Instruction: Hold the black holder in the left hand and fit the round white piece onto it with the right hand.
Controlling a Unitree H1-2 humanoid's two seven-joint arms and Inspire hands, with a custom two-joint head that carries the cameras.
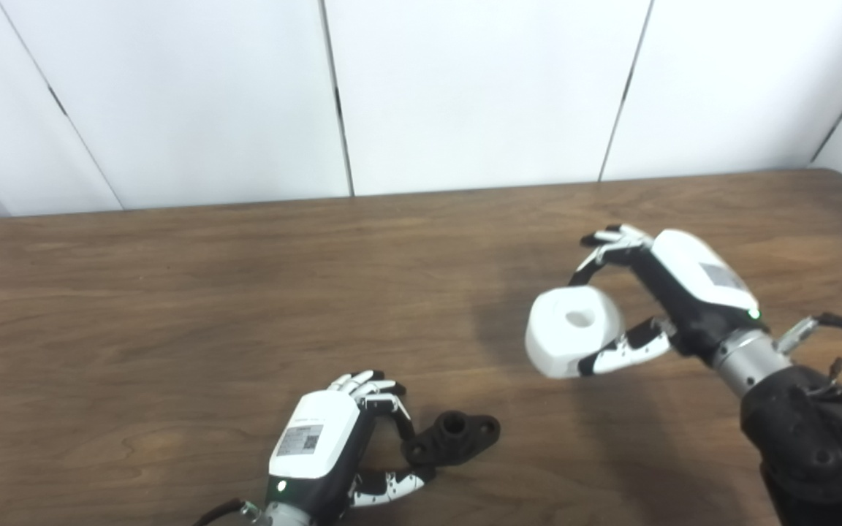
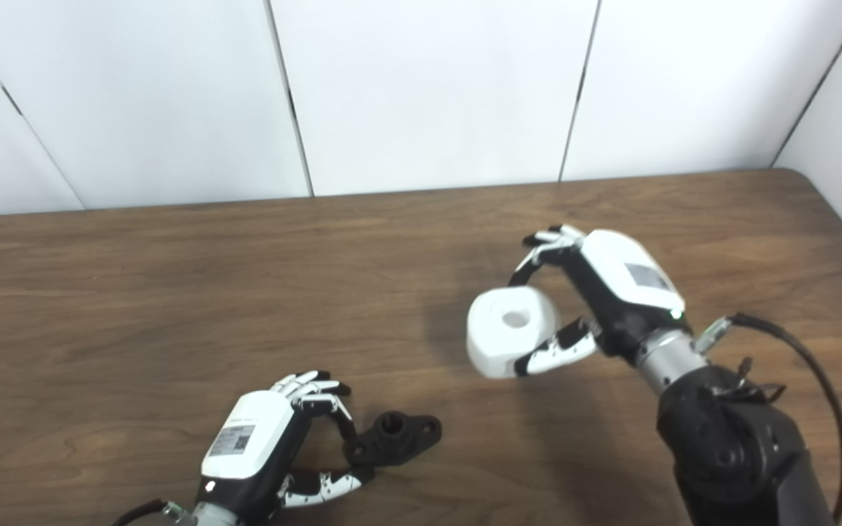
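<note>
Right hand [image 1: 655, 292] at right of frame, closed around round white piece [image 1: 573, 330] held clear above wooden table [image 1: 172, 307]; left hand [image 1: 333, 446] at bottom centre, fingers pinching near end of black holder [image 1: 452, 437] on tabletop.

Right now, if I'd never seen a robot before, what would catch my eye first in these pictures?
Most striking is the round white piece with a hole in its top, gripped above the brown table by the right hand at the right. Near the front edge, the left hand pinches one end of a small black holder that seems to rest on the wood. Behind stands a plain white panelled wall.
</note>
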